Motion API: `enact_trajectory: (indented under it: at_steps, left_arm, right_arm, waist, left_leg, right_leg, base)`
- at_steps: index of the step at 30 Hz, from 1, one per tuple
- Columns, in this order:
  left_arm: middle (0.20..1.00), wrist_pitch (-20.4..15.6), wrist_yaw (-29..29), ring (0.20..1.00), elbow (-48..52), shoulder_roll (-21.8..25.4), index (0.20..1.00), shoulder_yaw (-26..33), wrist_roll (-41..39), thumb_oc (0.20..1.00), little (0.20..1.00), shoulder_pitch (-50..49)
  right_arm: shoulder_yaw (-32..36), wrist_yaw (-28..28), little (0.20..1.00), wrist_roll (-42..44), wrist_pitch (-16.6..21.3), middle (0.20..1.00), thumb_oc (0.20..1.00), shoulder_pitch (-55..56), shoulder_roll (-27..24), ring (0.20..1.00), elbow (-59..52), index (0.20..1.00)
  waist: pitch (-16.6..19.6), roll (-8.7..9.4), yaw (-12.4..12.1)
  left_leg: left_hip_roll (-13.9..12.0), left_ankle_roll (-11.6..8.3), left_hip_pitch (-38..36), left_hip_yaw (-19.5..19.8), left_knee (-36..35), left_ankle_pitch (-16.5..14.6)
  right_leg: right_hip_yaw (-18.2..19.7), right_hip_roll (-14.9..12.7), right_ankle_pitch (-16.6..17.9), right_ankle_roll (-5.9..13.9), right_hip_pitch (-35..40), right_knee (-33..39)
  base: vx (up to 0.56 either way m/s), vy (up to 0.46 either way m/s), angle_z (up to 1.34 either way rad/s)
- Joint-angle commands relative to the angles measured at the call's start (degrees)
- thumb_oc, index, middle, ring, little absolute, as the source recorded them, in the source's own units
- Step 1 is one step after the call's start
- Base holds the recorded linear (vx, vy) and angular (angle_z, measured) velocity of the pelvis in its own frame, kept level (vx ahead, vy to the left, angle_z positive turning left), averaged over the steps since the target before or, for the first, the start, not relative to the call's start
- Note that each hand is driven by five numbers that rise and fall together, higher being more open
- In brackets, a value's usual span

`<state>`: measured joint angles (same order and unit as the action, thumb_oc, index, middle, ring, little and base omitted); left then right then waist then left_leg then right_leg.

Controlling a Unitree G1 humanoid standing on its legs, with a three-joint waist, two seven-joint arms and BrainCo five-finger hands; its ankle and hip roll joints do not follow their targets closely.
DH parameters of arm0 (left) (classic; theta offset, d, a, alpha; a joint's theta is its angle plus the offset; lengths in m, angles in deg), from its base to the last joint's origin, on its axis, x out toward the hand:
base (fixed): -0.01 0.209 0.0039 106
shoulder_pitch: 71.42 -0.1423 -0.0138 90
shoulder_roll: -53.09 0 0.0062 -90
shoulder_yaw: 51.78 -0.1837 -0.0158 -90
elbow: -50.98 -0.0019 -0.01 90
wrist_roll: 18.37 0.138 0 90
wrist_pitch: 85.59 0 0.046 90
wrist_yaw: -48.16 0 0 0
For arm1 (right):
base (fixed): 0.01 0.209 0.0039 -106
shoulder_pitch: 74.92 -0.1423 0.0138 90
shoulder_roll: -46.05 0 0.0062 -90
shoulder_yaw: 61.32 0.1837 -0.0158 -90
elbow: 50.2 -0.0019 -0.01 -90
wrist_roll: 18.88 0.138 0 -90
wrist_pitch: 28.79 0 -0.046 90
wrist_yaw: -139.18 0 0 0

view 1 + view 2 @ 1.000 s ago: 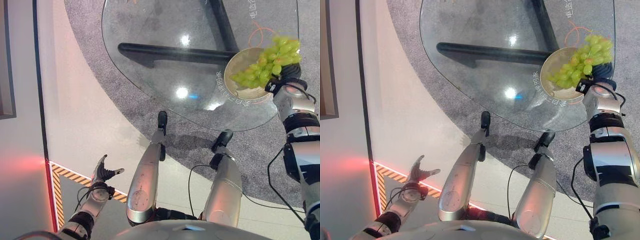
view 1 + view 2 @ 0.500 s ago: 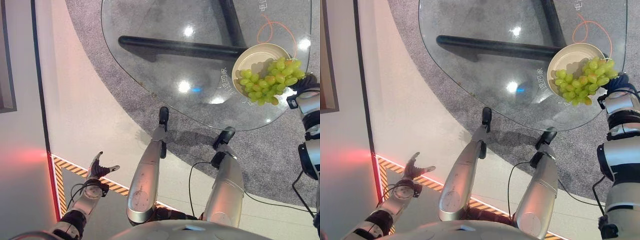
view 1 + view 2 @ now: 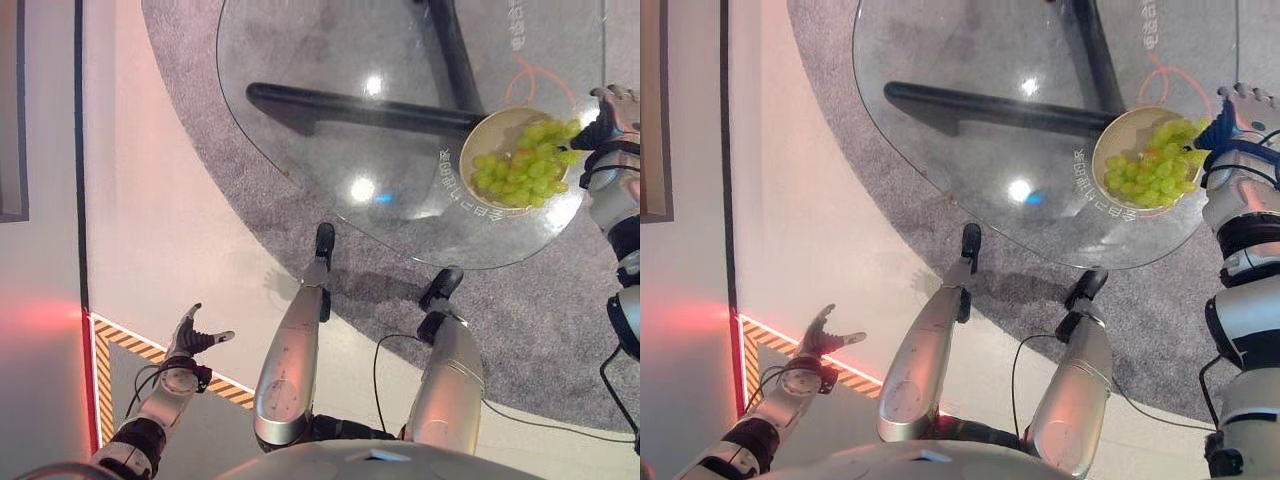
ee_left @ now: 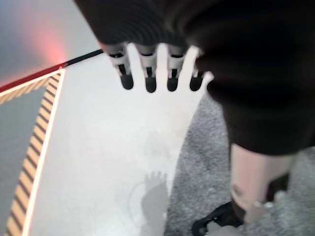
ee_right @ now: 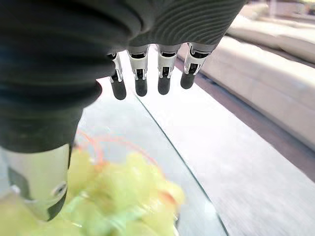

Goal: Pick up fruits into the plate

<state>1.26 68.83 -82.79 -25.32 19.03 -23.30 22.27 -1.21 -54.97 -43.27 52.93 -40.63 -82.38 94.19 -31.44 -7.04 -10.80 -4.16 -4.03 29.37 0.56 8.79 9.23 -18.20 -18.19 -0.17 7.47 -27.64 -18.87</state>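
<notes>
One bunch of green grapes (image 3: 522, 170) lies in one pale round plate (image 3: 487, 132). One glass surface (image 3: 330, 60) carries them. Two robot hands show: the left robot hand (image 3: 193, 337) and the right robot hand (image 3: 615, 107). One grey carpet (image 3: 250, 215) lies beneath.

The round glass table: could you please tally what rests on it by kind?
Bunch of green grapes: 1
Round cream plate: 1
Loop of orange cord: 1
Total: 3
</notes>
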Motion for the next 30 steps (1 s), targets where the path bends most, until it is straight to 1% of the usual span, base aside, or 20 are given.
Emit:
enact_trajectory:
  at_steps: [1, 2, 3, 5, 6, 7, 8, 9, 10, 11, 12, 14, 17, 18, 19, 21, 25, 26, 29, 30]
  left_arm:
    - [1.000, 2.34, 0.24, 1.000, -4.52, 2.44, 1.000, 2.90, 0.99, 1.000, 1.000, -2.30]
    - [1.000, 2.31, 0.26, 1.000, -4.80, 2.50, 1.000, 3.06, 1.11, 1.000, 1.000, -2.12]
    - [1.000, 2.69, 0.05, 1.000, -6.34, 2.47, 1.000, 3.91, 1.65, 1.000, 1.000, -1.24]
    - [1.000, 3.08, -0.15, 1.000, -7.52, 2.20, 1.000, 4.76, 2.58, 1.000, 1.000, -0.50]
    - [1.000, 3.59, -0.30, 1.000, -9.24, 1.89, 1.000, 6.06, 3.46, 1.000, 1.000, 0.28]
    - [1.000, 3.49, -0.23, 1.000, -9.47, 1.82, 1.000, 6.22, 3.65, 1.000, 1.000, 0.32]
    - [1.000, 4.62, -0.30, 1.000, -10.80, 1.29, 1.000, 6.96, 4.21, 1.000, 1.000, 0.78]
    - [1.000, 4.70, -0.18, 1.000, -11.86, 0.99, 1.000, 7.35, 4.99, 1.000, 1.000, 1.06]
    - [1.000, 4.56, -0.12, 1.000, -12.13, 0.93, 1.000, 7.41, 5.29, 1.000, 1.000, 1.17]
    - [1.000, 4.45, 0.21, 1.000, -14.15, 0.24, 1.000, 8.08, 5.96, 1.000, 1.000, 1.73]
    - [1.000, 4.48, 0.10, 1.000, -14.42, 0.12, 1.000, 8.30, 6.10, 1.000, 1.000, 1.92]
    - [1.000, 4.42, -0.49, 1.000, -16.51, -1.74, 1.000, 8.84, 7.80, 1.000, 1.000, 2.17]
    - [1.000, 4.14, -3.22, 1.000, -19.39, -3.36, 1.000, 8.07, 10.20, 1.000, 1.000, 2.37]
    - [1.000, 3.22, -4.43, 1.000, -20.76, -3.63, 1.000, 7.83, 10.01, 1.000, 1.000, 2.35]
    - [1.000, 3.08, -6.29, 1.000, -21.47, -3.91, 1.000, 7.55, 9.42, 1.000, 1.000, 2.56]
    - [1.000, 2.97, -7.60, 1.000, -22.41, -4.63, 1.000, 7.14, 9.13, 1.000, 1.000, 2.39]
    - [1.000, 3.63, -9.97, 1.000, -24.24, -5.35, 1.000, 6.34, 8.64, 1.000, 1.000, 1.89]
    - [1.000, 3.49, -10.52, 1.000, -25.66, -5.86, 1.000, 6.65, 9.72, 1.000, 1.000, 1.84]
    - [1.000, 4.75, -11.76, 1.000, -27.72, -6.85, 1.000, 6.85, 10.85, 1.000, 1.000, 1.53]
    - [1.000, 4.76, -11.79, 1.000, -27.82, -6.90, 1.000, 6.86, 10.91, 1.000, 1.000, 1.53]
  right_arm:
    - [1.16, 0.98, 1.000, 2.96, 3.02, 1.000, 1.000, 6.16, -2.09, 1.000, -1.55, 1.000]
    - [1.60, 1.43, 1.000, 3.41, 3.46, 1.000, 1.000, 7.06, -1.84, 1.000, -1.91, 1.000]
    - [3.32, 3.09, 1.000, 3.11, 4.18, 1.000, 1.000, 10.44, -0.46, 1.000, -3.28, 1.000]
    - [4.36, 3.59, 1.000, 3.82, 4.61, 1.000, 1.000, 13.90, 0.75, 1.000, -5.50, 1.000]
    - [5.87, 6.33, 1.000, 4.13, 4.15, 1.000, 1.000, 18.14, 2.25, 1.000, -8.90, 1.000]
    - [6.08, 6.65, 1.000, 4.29, 4.23, 1.000, 1.000, 18.86, 2.47, 1.000, -9.29, 1.000]
    - [7.63, 6.54, 1.000, 7.75, 5.02, 1.000, 1.000, 24.17, 4.70, 1.000, -12.06, 1.000]
    - [9.23, 8.15, 1.000, 9.28, 5.30, 1.000, 1.000, 27.16, 6.42, 1.000, -13.45, 1.000]
    - [9.63, 8.51, 1.000, 10.08, 5.25, 1.000, 1.000, 27.79, 6.80, 1.000, -13.75, 1.000]
    - [12.13, 9.55, 1.000, 15.35, 5.65, 1.000, 1.000, 32.75, 10.23, 1.000, -15.95, 1.000]
    - [12.56, 9.83, 1.000, 16.57, 5.84, 1.000, 1.000, 33.77, 10.85, 1.000, -16.32, 1.000]
    - [15.92, 13.27, 1.000, 20.44, 6.82, 1.000, 1.000, 41.15, 15.57, 1.000, -17.29, 1.000]
    - [17.79, 15.75, 1.000, 23.31, 7.95, 1.000, 1.000, 47.48, 21.33, 1.000, -14.70, 1.000]
    - [17.86, 15.31, 1.000, 24.19, 7.75, 1.000, 1.000, 49.06, 23.09, 1.000, -13.82, 1.000]
    - [17.79, 15.45, 1.000, 25.13, 6.59, 1.000, 1.000, 50.23, 24.82, 1.000, -12.82, 1.000]
    - [18.35, 15.58, 1.000, 24.87, 6.08, 1.000, 1.000, 52.32, 27.14, 1.000, -10.31, 1.000]
    - [18.73, 17.68, 1.000, 24.90, 5.45, 1.000, 1.000, 54.66, 31.09, 1.000, -1.83, 1.000]
    - [19.13, 18.57, 1.000, 24.65, 6.63, 1.000, 1.000, 54.75, 32.52, 1.000, 4.09, 1.000]
    - [19.30, 19.24, 1.000, 24.21, 7.06, 1.000, 1.000, 54.54, 34.36, 1.000, 12.00, 1.000]
    - [19.31, 19.26, 1.000, 24.31, 6.95, 1.000, 1.000, 54.51, 34.43, 1.000, 12.28, 1.000]
  waist:
    - [1.64, 2.98, 1.63]
    - [1.64, 3.29, 1.73]
    - [1.64, 4.43, 2.32]
    - [1.64, 5.43, 2.83]
    - [1.81, 7.10, 3.80]
    - [2.03, 7.34, 3.91]
    - [4.42, 8.74, 4.93]
    - [5.93, 9.50, 5.68]
    - [6.37, 9.66, 5.86]
    - [8.72, 10.91, 7.12]
    - [9.33, 11.14, 7.40]
    - [13.09, 12.24, 8.94]
    - [17.36, 12.25, 10.74]
    - [18.37, 12.08, 11.24]
    - [19.33, 11.97, 11.76]
    - [20.78, 11.57, 12.52]
    - [22.54, 10.82, 13.59]
    - [23.02, 10.42, 13.65]
    - [24.06, 9.91, 13.59]
    - [24.08, 9.89, 13.58]
  left_leg:
    - [1.47, 1.43, -5.47, -5.46, 1.32, -7.32]
    - [1.36, 1.40, -6.17, -5.49, 1.12, -7.38]
    - [0.83, 1.30, -8.80, -5.64, 0.54, -7.74]
    - [0.19, 1.23, -11.45, -5.93, -0.44, -7.86]
    - [-0.47, 1.03, -15.03, -6.29, -1.42, -8.08]
    - [-0.59, 0.98, -15.44, -6.34, -1.63, -8.09]
    - [-1.37, 0.71, -18.15, -7.01, -3.18, -8.21]
    - [-1.85, 0.46, -19.80, -7.48, -4.35, -8.16]
    - [-1.95, 0.41, -19.96, -7.56, -4.68, -7.97]
    - [-2.73, 0.06, -22.53, -8.31, -6.15, -7.92]
    - [-2.88, 0.01, -22.72, -8.48, -6.40, -7.75]
    - [-3.78, -0.37, -25.92, -10.33, -7.87, -7.78]
    - [-5.00, -0.94, -29.84, -13.23, -9.82, -7.52]
    - [-5.16, -0.97, -30.60, -13.79, -10.07, -7.51]
    - [-5.34, -0.98, -31.35, -14.24, -10.30, -7.49]
    - [-5.42, -1.05, -32.32, -14.82, -10.57, -7.60]
    - [-5.54, -1.11, -33.83, -15.61, -10.85, -7.86]
    - [-5.49, -1.09, -34.37, -15.51, -10.88, -8.05]
    - [-5.42, -1.10, -35.30, -15.27, -10.98, -8.37]
    - [-5.41, -1.10, -35.36, -15.27, -10.99, -8.39]
  right_leg:
    - [0.15, 7.33, -2.43, -2.41, 2.86, -0.77]
    - [0.26, 7.44, -2.35, -2.33, 3.58, -0.39]
    - [0.56, 7.50, -2.11, -2.00, 6.07, 0.63]
    - [0.66, 7.63, -1.84, -1.71, 8.71, 1.87]
    - [1.28, 7.97, -1.32, -1.31, 12.51, 4.14]
    - [1.36, 8.02, -1.23, -1.27, 12.95, 4.52]
    - [1.27, 7.95, -0.69, -0.86, 15.97, 7.07]
    - [1.40, 7.89, -0.34, -0.59, 17.61, 8.57]
    - [1.39, 7.88, -0.06, -0.54, 17.82, 9.05]
    - [2.08, 7.70, 0.76, 0.05, 20.29, 11.30]
    - [2.08, 7.65, 1.11, 0.13, 20.54, 11.82]
    - [1.95, 6.90, 2.86, 1.08, 23.24, 14.96]
    - [1.42, 6.15, 4.04, 2.01, 26.28, 16.95]
    - [1.52, 6.05, 3.95, 2.14, 26.84, 16.94]
    - [1.73, 5.98, 3.89, 2.29, 27.33, 16.97]
    - [2.14, 6.03, 3.78, 2.33, 28.06, 17.41]
    - [3.07, 6.17, 3.48, 2.25, 29.40, 18.20]
    - [3.31, 6.27, 3.36, 2.14, 30.07, 18.52]
    - [3.61, 6.44, 3.25, 1.96, 31.25, 19.25]
    - [3.63, 6.45, 3.24, 1.95, 31.32, 19.28]
  base:
    - [-0.01, 0.001, -0.05]
    - [0.01, -0.006, -0.06]
    - [0.01, -0.009, -0.08]
    - [0.03, -0.013, -0.11]
    - [0.02, -0.007, -0.13]
    - [0.08, 0.006, -0.25]
    - [0.11, 0.021, -0.26]
    - [0.11, 0.022, -0.24]
    - [0.09, 0.009, -0.22]
    - [0.05, -0.001, -0.23]
    - [0.10, -0.009, -0.28]
    - [0.10, -0.012, -0.31]
    - [0.08, 0.014, -0.27]
    - [0.09, 0.032, -0.21]
    - [0.08, 0.031, -0.20]
    - [0.07, 0.032, -0.26]
    - [0.03, 0.042, -0.12]
    - [0.02, 0.022, -0.22]
    - [0.03, 0.019, -0.14]
    - [0.03, 0.023, -0.03]
